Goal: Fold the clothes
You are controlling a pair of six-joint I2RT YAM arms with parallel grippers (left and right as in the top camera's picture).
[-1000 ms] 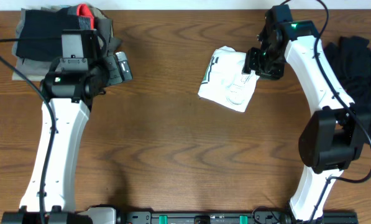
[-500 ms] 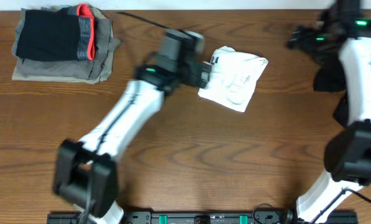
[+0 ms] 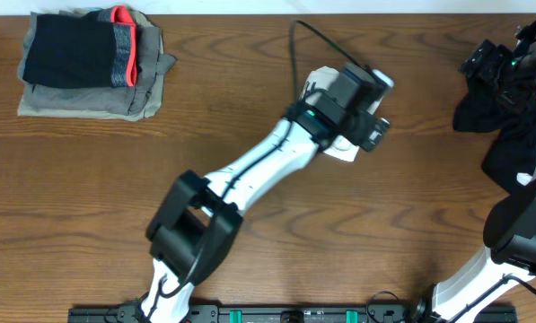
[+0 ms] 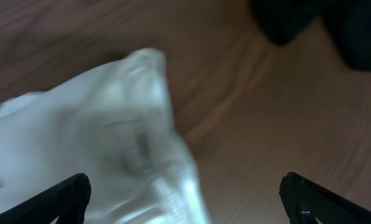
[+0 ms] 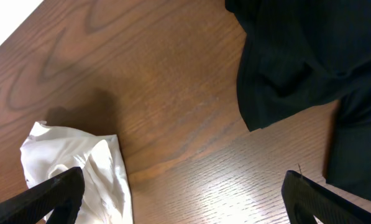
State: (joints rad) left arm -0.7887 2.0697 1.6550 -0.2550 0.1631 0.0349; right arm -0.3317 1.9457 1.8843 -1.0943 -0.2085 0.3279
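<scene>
Plenty of bare room on the brown wood-grain table (image 3: pixel 250 54) between the far-left and far-right piles, and all along the near edge. Far edge close behind the white garment, with a pale strip of background beyond. Diagonal across the middle, from the near rail up to the right: the white left arm (image 3: pixel 259 166), taking up much of that free room.

On the far side of the table, right of centre: a small folded white cloth garment with dark printed marks (image 3: pixel 320 82), mostly hidden in the overhead view under the left gripper (image 4: pixel 185 202). Blurred from the left wrist: crumpled, one rounded corner pointing away, flat on the wood. Fingertips (image 4: pixel 66 194) at both lower corners of that view, spread wide, nothing between them but cloth edge and table.

At the far right, the right gripper (image 5: pixel 185 202), by the heap of loose black clothes (image 3: pixel 510 117); jaws likewise spread wide, holding nothing. From the right wrist: black cloth filling the upper right, white garment down in the lower left, well apart, bare wood between.

In the far-left corner: a neat stack of folded clothes (image 3: pixel 88 63), grey-olive below, dark navy with a red-orange band on top, well apart from everything else.
</scene>
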